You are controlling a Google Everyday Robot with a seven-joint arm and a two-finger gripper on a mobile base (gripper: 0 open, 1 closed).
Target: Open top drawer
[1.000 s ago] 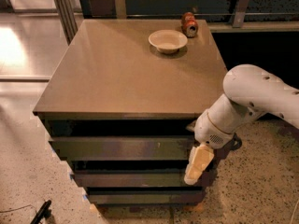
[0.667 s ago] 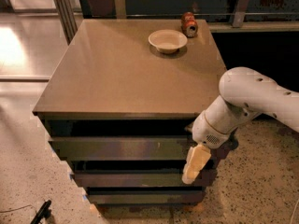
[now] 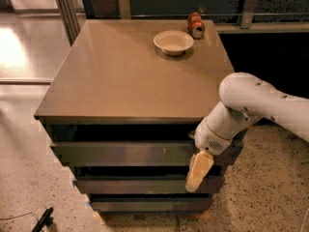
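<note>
The top drawer (image 3: 120, 153) is the widest of three dark grey-brown flat fronts under the brown cabinet top (image 3: 130, 76). It is shut, flush with the two narrower-looking fronts below it. My gripper (image 3: 198, 170) hangs from the white arm (image 3: 260, 105) at the drawer's right end, its pale fingers pointing down in front of the right part of the fronts. It reaches down to the middle drawer front (image 3: 130, 185).
A cream bowl (image 3: 173, 42) and a tipped red can (image 3: 195, 24) sit at the back right of the cabinet top. A black object (image 3: 42, 220) lies on the speckled floor at lower left. A metal post (image 3: 65, 6) stands behind the cabinet's left side.
The arm and gripper have shifted slightly left along the drawer fronts. The drawers look the same.
</note>
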